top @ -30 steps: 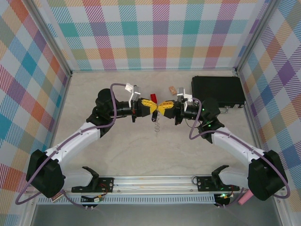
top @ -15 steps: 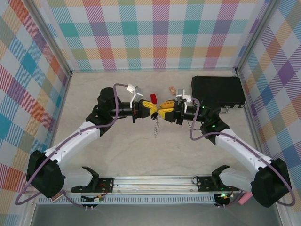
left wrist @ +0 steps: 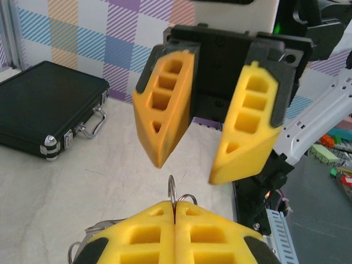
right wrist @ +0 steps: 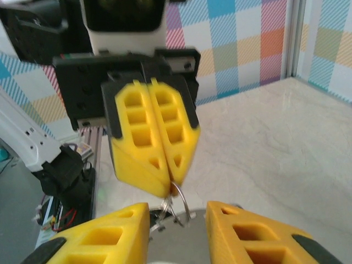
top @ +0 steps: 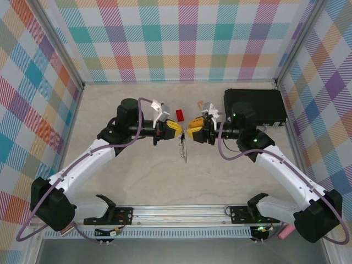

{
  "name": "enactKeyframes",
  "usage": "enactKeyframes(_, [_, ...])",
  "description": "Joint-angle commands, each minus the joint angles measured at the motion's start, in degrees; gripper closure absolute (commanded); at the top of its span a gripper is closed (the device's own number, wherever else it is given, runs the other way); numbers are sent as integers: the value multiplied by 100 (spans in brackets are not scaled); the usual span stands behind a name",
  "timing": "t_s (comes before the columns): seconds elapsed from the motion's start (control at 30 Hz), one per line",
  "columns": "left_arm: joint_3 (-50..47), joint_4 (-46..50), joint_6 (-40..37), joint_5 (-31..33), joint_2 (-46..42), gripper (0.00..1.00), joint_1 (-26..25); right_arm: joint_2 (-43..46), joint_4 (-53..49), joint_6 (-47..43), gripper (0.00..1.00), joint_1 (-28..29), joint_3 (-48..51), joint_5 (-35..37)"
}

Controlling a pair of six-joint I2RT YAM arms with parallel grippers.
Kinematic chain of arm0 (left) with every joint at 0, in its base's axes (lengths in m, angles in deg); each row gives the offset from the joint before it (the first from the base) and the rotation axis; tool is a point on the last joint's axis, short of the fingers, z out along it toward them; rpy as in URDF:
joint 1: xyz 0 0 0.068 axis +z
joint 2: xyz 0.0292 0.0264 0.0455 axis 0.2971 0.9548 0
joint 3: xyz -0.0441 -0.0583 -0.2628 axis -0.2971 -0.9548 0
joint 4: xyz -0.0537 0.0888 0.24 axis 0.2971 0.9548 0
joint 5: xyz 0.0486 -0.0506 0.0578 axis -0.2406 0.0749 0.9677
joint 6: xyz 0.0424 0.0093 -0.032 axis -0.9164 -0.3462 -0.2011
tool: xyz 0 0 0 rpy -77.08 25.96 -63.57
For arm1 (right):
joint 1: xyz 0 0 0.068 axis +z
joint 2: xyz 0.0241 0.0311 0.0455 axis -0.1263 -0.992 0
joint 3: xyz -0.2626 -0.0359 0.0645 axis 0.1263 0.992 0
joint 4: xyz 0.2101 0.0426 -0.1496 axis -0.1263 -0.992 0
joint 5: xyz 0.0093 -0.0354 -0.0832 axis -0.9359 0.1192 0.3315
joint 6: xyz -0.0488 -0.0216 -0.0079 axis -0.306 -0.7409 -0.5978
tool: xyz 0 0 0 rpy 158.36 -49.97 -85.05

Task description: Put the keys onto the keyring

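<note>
My left gripper [top: 175, 131] is shut on a thin metal loop of the keyring [left wrist: 172, 191], which sticks up from between its yellow fingertips [left wrist: 190, 212]. The rest of the keyring [top: 184, 149] dangles below the two grippers, above the table. My right gripper [top: 193, 130] faces the left one tip to tip and is open, its fingers [left wrist: 247, 121] apart on either side of the loop [right wrist: 180, 193] without touching it. Small metal pieces [right wrist: 165, 213] hang under the loop, too blurred to name. The keys are hidden.
A black case [top: 254, 106] lies at the back right, behind the right arm. A red block [top: 179, 114] and a small tan block [top: 202, 104] sit on the table just behind the grippers. The checked walls close in three sides.
My right gripper has gone from shut to open and let go of the loop. The left gripper stays shut on it. Both wrists have shifted slightly and the keyring hangs a little lower.
</note>
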Motion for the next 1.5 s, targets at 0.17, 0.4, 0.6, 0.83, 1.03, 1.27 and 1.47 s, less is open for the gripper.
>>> enactKeyframes(0.17, [294,463,-422,-76,-47,100,14,-395,-670,-439,70,45,-390,-305])
enactKeyframes(0.4, [297,562,-485,-96,-51,100,4,-412,-501,-438,75,54,-355,-328])
enactKeyframes(0.6, [314,578,-490,-141,-23,100,-22,-517,-532,-474,78,100,-382,-385])
enactKeyframes(0.83, [368,718,-570,-158,12,100,-66,-597,-509,-549,86,192,-438,-470])
enactKeyframes(1.03, [384,826,-628,-165,28,100,-83,-624,-551,-644,89,254,-437,-548])
enactKeyframes(1.27, [400,833,-654,-140,6,100,-83,-601,-614,-694,100,269,-422,-549])
enactKeyframes(1.47, [98,78,-156,256,-224,70,-78,-312,185,-416,100,256,-34,-378])
